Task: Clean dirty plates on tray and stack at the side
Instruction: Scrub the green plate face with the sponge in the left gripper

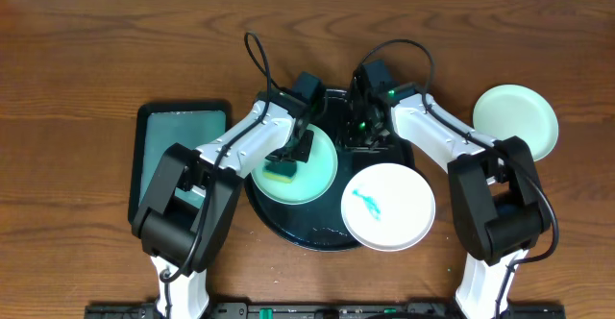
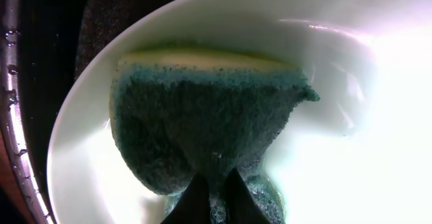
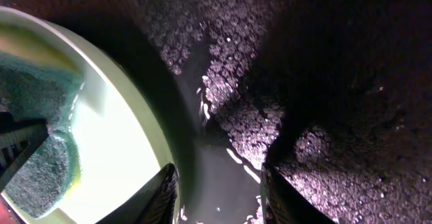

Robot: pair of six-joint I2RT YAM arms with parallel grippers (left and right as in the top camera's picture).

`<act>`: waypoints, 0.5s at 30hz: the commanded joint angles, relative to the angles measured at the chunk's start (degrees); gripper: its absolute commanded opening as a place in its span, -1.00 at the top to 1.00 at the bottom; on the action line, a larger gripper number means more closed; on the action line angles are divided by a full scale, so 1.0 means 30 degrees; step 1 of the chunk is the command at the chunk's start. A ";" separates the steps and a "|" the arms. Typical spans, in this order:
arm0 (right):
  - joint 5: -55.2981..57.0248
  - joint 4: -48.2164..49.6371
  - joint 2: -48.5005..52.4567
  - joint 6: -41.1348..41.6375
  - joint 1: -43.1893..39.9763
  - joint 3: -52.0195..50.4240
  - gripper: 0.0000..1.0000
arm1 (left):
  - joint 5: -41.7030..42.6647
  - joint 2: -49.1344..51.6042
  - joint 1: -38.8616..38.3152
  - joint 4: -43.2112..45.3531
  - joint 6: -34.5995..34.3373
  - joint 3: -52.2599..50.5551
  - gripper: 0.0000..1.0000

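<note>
Wiping step: left gripper point(image 2: 214, 197) clamped on sponge point(image 2: 202, 116), mint plate point(image 2: 351, 82) beneath its fingers point(image 2: 192, 204); advise flat, even strokes; right gripper point(image 3: 219, 190) parted, empty, plate rim just beside its left finger, placed to brace.

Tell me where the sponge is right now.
In the overhead view the sponge sits on the mint-green plate on the left half of the black tray, pinched by the left gripper.
</note>
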 commanded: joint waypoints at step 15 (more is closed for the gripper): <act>-0.2718 -0.3104 -0.0663 -0.2929 -0.2557 0.2310 0.13 | 0.3978 0.1275 -0.0656 0.0073 -0.0160 -0.1071 0.86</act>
